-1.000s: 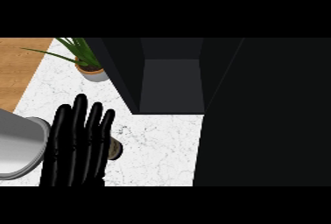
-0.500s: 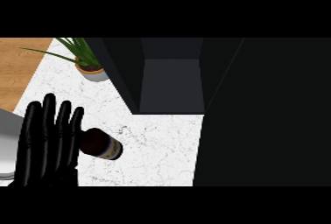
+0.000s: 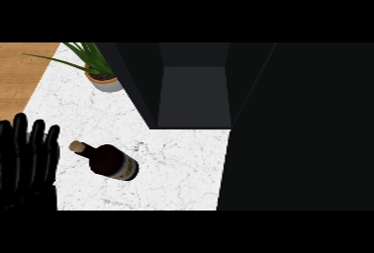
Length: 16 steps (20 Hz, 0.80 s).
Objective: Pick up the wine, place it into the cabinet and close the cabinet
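The wine bottle (image 3: 111, 161) is dark brown with a cork at its upper-left end and a pale label band near its base. It sits on the white marble counter (image 3: 168, 163), in front of and left of the open dark cabinet (image 3: 194, 96). My left hand (image 3: 27, 158) shows at the view's left edge, open with fingers straight and pointing up. It is just left of the bottle and apart from it. My right hand does not show.
A potted green plant (image 3: 101, 74) stands at the back left beside the cabinet. A wooden surface (image 3: 18, 74) borders the counter on the far left. A broad dark panel (image 3: 300, 128) fills the right side.
My left hand has slid left and down, away from the counter's middle. The bottle, partly hidden beneath it before, now shows in full.
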Tool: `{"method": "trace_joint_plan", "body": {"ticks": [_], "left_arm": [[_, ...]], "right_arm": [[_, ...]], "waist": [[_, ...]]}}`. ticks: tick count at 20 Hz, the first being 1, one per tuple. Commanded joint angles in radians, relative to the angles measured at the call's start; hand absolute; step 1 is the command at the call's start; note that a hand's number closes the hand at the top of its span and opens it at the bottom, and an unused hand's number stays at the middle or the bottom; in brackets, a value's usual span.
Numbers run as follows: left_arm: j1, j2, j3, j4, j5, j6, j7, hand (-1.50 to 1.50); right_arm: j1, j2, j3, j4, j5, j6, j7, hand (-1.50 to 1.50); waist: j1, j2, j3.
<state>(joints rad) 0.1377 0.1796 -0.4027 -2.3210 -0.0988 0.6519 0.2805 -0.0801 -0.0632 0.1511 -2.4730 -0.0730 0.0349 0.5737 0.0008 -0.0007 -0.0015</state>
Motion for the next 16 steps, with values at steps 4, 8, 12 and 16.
{"method": "trace_joint_plan", "body": {"ticks": [4,8,12,16], "left_arm": [[0.067,0.014,0.183,0.13,0.217,-0.128,-0.173,-1.5],[0.121,-0.006,0.19,0.192,0.247,-0.181,-0.212,-1.5],[0.122,-0.03,0.254,0.377,0.331,-0.287,-0.369,-1.5],[0.139,-0.04,0.302,0.518,0.38,-0.375,-0.481,-1.5]], "right_arm": [[0.057,-0.024,-0.084,-0.097,-0.125,0.04,0.001,-1.5],[0.047,0.047,0.06,-0.039,0.044,-0.005,-0.024,-1.5],[0.025,0.014,-0.008,-0.057,-0.042,0.017,0.017,-1.5],[-0.033,0.006,-0.02,-0.056,-0.026,0.003,0.049,-1.5]], "waist": [[-0.003,0.0,0.001],[0.001,0.0,0.001],[-0.001,0.0,0.001],[0.001,0.0,0.0]]}}
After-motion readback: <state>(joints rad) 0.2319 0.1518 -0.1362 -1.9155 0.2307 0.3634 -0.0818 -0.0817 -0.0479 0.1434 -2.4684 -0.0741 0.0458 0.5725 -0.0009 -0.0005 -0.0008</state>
